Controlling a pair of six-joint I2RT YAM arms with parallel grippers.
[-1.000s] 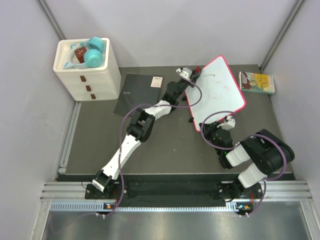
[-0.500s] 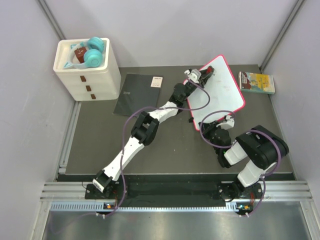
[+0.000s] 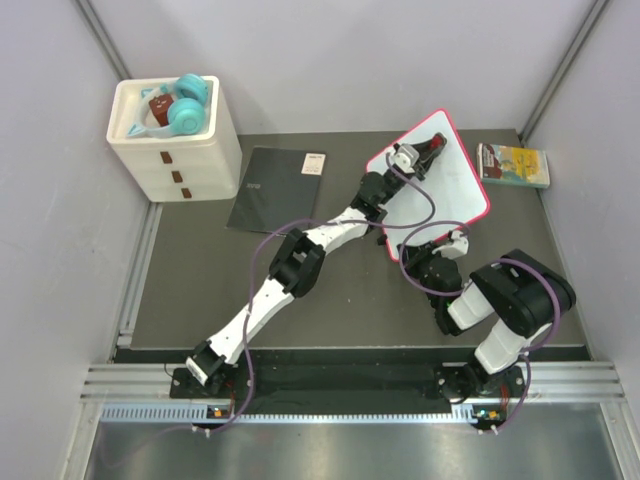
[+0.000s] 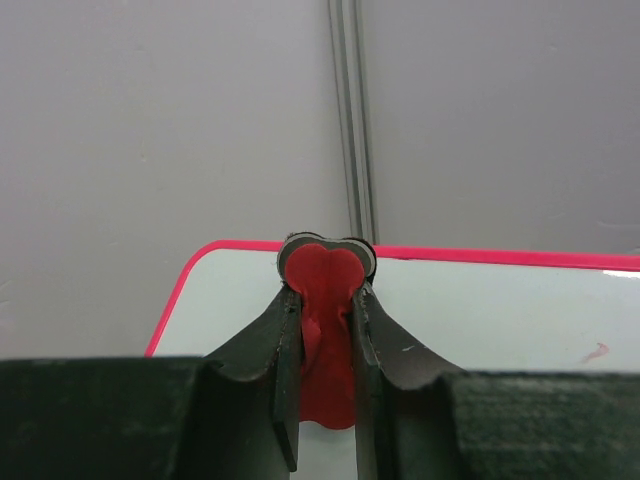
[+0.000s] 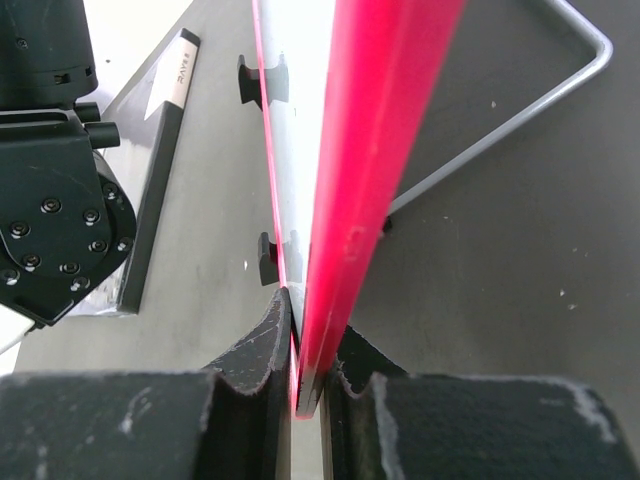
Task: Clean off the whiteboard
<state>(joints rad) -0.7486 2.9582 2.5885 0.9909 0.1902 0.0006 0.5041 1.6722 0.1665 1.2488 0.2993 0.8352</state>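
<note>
The whiteboard [image 3: 450,195], white with a pink-red frame, stands tilted at the back right of the mat. My left gripper [image 3: 432,148] is stretched over its far upper part, shut on a red eraser [image 4: 322,300] that rests against the board face [image 4: 500,310]. A small faint reddish mark [image 4: 597,352] shows on the board to the right. My right gripper [image 3: 455,243] is shut on the board's near edge; in the right wrist view the red frame [image 5: 370,150] runs up from between its jaws [image 5: 310,325].
A flat black notebook [image 3: 275,188] lies left of the board and shows in the right wrist view [image 5: 160,170]. A yellow-green book [image 3: 513,165] lies at the back right. A white drawer unit [image 3: 175,140] with teal headphones [image 3: 188,103] stands at the back left. The board's wire stand [image 5: 520,110] rests on the mat.
My left gripper has slid with the eraser from the board's left edge rightward and farther onto its upper part. The right gripper and the board have stayed in place.
</note>
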